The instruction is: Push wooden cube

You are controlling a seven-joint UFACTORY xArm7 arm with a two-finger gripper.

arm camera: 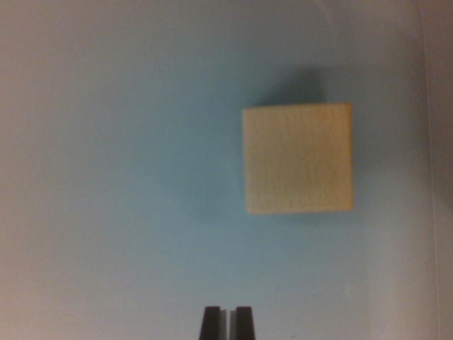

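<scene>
A pale wooden cube (297, 159) lies on a light blue-grey surface, right of the wrist view's centre, its top face turned to the camera. My gripper (227, 322) shows at the bottom edge as two dark fingertips pressed close together, with only a thin slit between them and nothing held. The cube sits well above the fingertips in the picture and a little to the wrist view's right, apart from them.
The plain blue-grey surface (106, 177) fills the picture. A faint vertical line (423, 106) runs down near the wrist view's right edge. The cube casts a soft shadow toward the top.
</scene>
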